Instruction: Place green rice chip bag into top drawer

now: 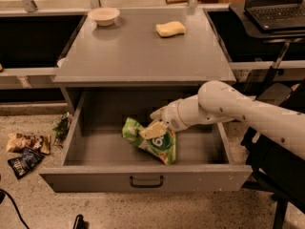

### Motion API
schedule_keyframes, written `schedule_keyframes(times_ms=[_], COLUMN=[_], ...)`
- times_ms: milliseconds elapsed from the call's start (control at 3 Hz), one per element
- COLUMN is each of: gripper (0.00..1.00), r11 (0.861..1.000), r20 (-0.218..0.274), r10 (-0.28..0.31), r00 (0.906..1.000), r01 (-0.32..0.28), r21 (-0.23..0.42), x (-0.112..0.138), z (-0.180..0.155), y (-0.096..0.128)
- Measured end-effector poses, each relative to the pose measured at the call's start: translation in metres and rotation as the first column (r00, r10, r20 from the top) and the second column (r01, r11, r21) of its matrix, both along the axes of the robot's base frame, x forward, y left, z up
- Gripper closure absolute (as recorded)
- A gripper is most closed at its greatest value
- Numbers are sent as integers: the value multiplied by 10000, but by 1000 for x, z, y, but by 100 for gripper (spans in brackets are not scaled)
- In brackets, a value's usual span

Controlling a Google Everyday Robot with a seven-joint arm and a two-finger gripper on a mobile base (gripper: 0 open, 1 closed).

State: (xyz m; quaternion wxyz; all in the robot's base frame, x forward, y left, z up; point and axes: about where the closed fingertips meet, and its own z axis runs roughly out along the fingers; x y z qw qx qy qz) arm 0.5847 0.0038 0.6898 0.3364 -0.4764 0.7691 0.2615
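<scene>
The top drawer (pixel 95 179) is pulled fully open below the grey table top, its small dark handle (pixel 146 182) at the centre of the front panel. The green rice chip bag (pixel 161 147) lies inside the drawer, near the middle, tilted with its lower end toward the front wall. My gripper (pixel 153 129) reaches into the drawer from the right on the white arm and is opening at the bag's upper edge. The bag's lower part rests on the drawer floor.
A beige bowl (pixel 104 15) and a yellow sponge (pixel 170 28) sit at the back of the table top (pixel 143 56). Small brown and dark snack packets (pixel 26 149) lie on the floor at left. A laptop (pixel 276 4) stands at the right, with a dark chair below it.
</scene>
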Motion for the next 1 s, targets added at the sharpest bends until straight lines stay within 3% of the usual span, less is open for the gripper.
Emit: schedule_keyframes(times_ms=[333,667,1000], gripper=[0,0,0], r11=[9979,9921,9925], r20=[552,1321,1960], r10=[-279,-642,-734], r00=[9981,9892,9779], r01=[246,490,524], r21=[599,1156,1105], x=[-4,-23,-41], z=[19,54,89], y=[-11,-27,-34])
